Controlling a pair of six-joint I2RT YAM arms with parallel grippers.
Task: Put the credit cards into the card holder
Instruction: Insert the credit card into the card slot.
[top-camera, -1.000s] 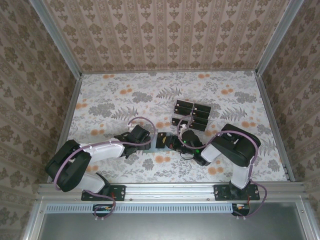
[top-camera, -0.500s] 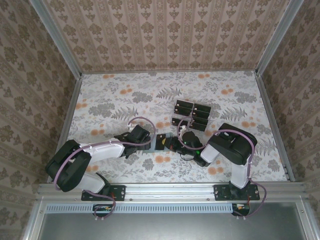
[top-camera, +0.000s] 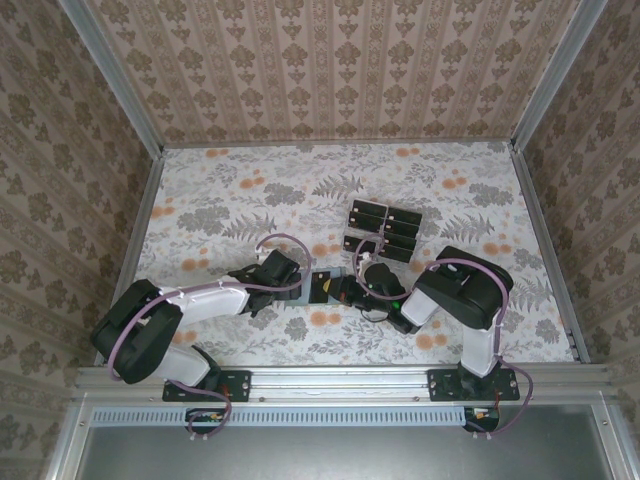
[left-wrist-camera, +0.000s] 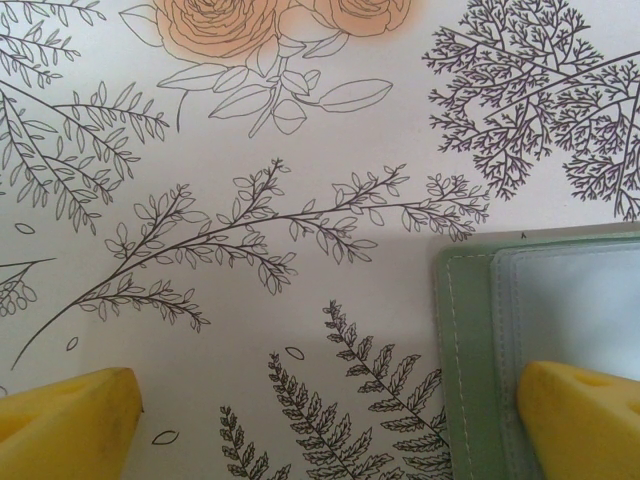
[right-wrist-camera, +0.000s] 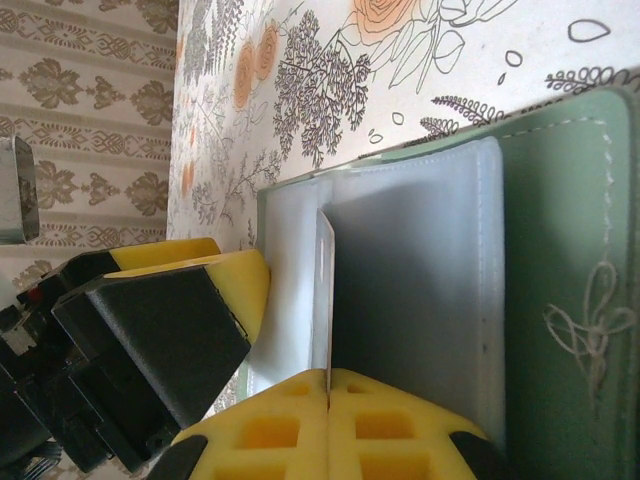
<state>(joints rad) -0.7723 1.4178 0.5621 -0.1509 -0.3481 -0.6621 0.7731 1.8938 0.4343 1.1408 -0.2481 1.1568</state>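
Right gripper (right-wrist-camera: 328, 400) is pressed together, pinching a credit card (right-wrist-camera: 326, 290) edge-on over the opened grey-green card holder (right-wrist-camera: 560, 200), whose cover bears a stitched insect-like outline. Left gripper (left-wrist-camera: 325, 425) is spread wide, one yellow fingertip on the holder's edge. Farther back, the other credit cards (top-camera: 385, 230) lie on the floral table (top-camera: 220, 200).

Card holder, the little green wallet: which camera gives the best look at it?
The right wrist view: the card holder is seen close up, its clear pocket and stitching plain. The left wrist view catches one corner; from the top it is small and half hidden.
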